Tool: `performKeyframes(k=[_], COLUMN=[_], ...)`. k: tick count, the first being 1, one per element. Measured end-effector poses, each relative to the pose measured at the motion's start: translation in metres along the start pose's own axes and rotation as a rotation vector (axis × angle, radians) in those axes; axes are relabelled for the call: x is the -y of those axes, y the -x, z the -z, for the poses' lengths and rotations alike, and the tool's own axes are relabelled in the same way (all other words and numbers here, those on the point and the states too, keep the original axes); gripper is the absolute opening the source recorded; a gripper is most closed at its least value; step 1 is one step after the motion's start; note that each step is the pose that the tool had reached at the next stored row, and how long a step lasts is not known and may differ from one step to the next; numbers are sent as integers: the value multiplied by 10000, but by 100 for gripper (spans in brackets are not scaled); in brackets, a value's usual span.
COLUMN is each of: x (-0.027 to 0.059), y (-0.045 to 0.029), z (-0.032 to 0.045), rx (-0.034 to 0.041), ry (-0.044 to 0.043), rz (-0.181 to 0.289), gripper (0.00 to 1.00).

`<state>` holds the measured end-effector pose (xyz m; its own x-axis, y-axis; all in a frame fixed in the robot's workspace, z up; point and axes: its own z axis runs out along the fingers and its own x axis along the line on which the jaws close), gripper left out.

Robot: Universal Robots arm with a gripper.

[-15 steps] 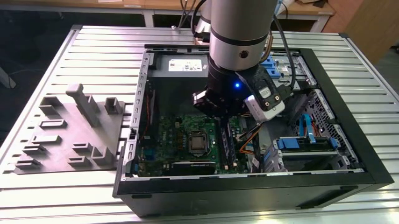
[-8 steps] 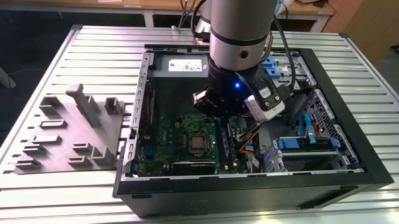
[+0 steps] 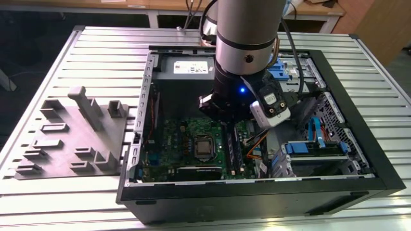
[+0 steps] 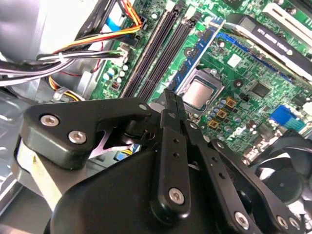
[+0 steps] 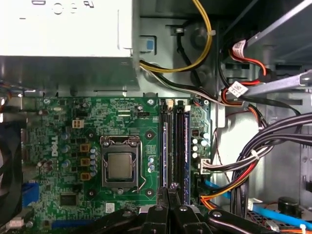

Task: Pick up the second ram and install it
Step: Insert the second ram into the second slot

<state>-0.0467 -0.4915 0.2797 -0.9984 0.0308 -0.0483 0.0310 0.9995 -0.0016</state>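
On a slatted table point(image 3: 96, 48), inside an open computer case point(image 3: 257, 202), the gripper point(image 4: 170, 99) is held over the memory slots point(image 5: 174, 146), fingers pressed together.

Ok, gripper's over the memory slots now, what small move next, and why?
Probably a short, slow press straight down. The gripper looks shut and empty, its tip over one end of the memory slots beside the CPU, where a memory stick stands. Whether that stick is fully seated, I cannot tell.

power supply label point(image 5: 63, 24), print not legible
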Motion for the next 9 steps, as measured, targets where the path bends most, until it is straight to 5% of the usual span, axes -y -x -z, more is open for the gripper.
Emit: performKeyframes(k=[9], x=[-1], y=[15], z=[-76], rx=[0], ry=[-10], rz=[-212], gripper=[11])
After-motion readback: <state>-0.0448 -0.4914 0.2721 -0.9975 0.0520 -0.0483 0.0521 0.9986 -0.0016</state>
